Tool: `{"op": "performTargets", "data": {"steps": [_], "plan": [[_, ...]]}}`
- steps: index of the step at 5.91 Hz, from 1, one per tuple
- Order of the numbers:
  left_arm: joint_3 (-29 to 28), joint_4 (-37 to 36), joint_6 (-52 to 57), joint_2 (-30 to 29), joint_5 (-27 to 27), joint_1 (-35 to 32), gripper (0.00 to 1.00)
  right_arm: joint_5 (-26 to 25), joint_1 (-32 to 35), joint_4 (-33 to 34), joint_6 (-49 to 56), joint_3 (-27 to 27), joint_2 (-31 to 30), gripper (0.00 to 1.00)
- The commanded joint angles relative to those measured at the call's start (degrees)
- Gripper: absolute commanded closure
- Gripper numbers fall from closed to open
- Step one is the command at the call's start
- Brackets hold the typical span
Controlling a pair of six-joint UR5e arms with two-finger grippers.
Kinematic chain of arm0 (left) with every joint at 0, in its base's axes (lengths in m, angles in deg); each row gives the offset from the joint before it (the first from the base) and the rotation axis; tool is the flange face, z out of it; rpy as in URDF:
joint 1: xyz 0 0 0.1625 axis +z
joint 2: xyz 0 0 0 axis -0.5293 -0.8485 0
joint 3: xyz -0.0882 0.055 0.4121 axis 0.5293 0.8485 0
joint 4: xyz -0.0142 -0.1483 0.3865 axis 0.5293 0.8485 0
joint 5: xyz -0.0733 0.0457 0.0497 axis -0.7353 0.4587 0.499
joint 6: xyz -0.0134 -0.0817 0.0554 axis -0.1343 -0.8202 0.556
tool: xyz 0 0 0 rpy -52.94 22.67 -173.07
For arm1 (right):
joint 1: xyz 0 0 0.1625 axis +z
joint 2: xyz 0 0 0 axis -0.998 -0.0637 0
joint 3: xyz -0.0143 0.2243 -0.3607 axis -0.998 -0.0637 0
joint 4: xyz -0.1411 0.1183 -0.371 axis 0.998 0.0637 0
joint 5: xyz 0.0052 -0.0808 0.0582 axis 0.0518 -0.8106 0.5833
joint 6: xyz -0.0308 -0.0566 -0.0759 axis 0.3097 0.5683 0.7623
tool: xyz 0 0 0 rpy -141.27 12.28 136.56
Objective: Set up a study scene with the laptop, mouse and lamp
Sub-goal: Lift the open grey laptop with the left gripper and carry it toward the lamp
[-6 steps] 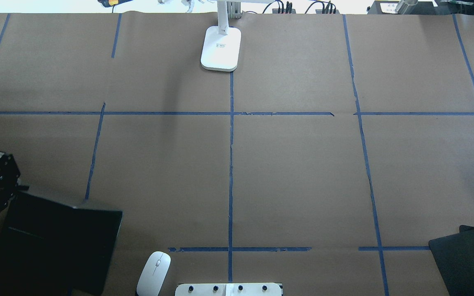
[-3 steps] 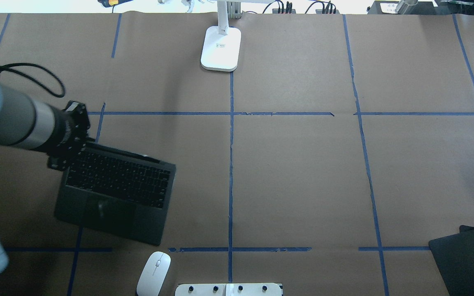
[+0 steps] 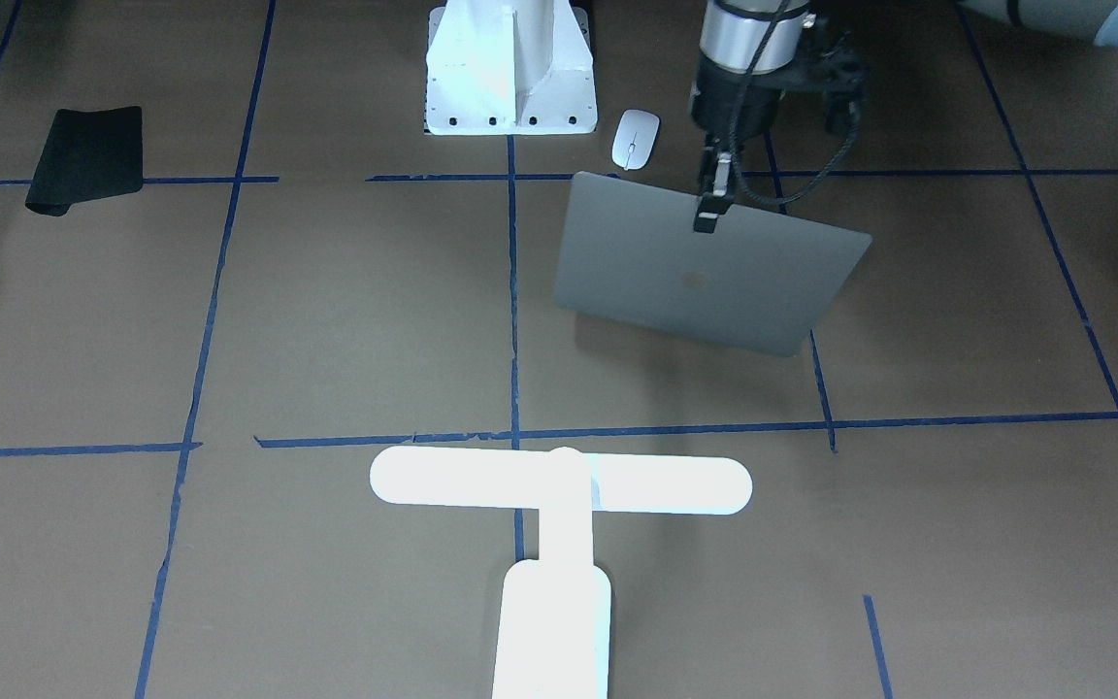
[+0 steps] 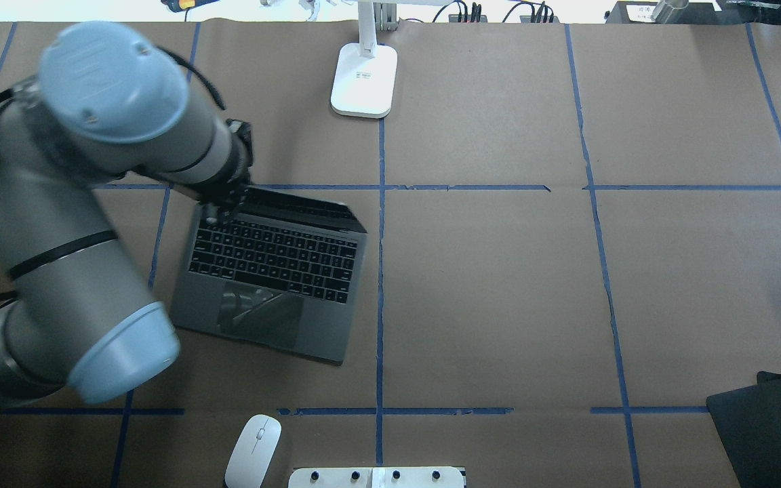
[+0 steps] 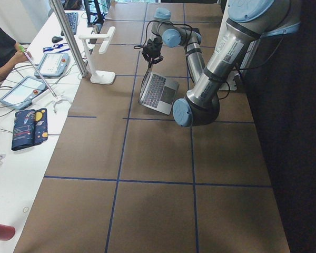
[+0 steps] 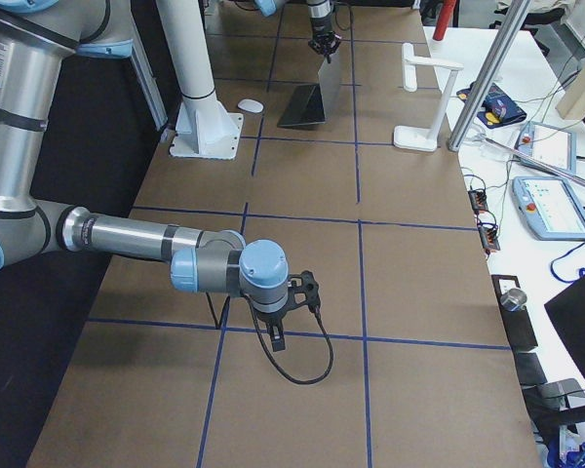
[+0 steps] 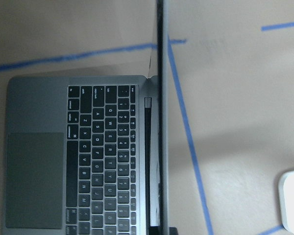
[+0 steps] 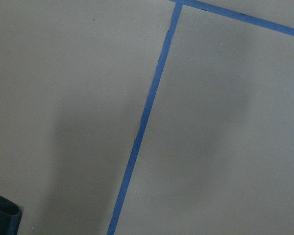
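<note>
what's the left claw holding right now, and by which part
The left claw holds the laptop, pinching the top edge of its raised lid.

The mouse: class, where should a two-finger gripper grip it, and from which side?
Across its narrow middle, fingers on the two long sides, coming straight down from above. The mouse lies flat and low on the table, so a sideways approach would likely push it.

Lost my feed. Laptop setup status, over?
Left gripper shut on open laptop, at lid edge. Right gripper hovers apart, empty, jaw state unclear. Mouse by pedestal, not blocking.
</note>
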Motion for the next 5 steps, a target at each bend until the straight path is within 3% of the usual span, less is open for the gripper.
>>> {"op": "performTargets", "data": {"steps": [1,3,5], "plan": [[-11.7,0.5,-4.1,-10.5,1.2,0.3,1.00,0.0,0.0,0.0,-0.1,-0.2,0.0,0.00],[-22.0,1.6,-9.1,-18.3,1.6,0.5,1.00,0.1,0.0,0.0,-0.1,-0.8,0.0,0.00],[-27.5,4.8,-12.4,-20.1,4.2,1.1,1.00,0.1,0.0,0.0,-0.1,-1.0,0.1,0.00]]}}
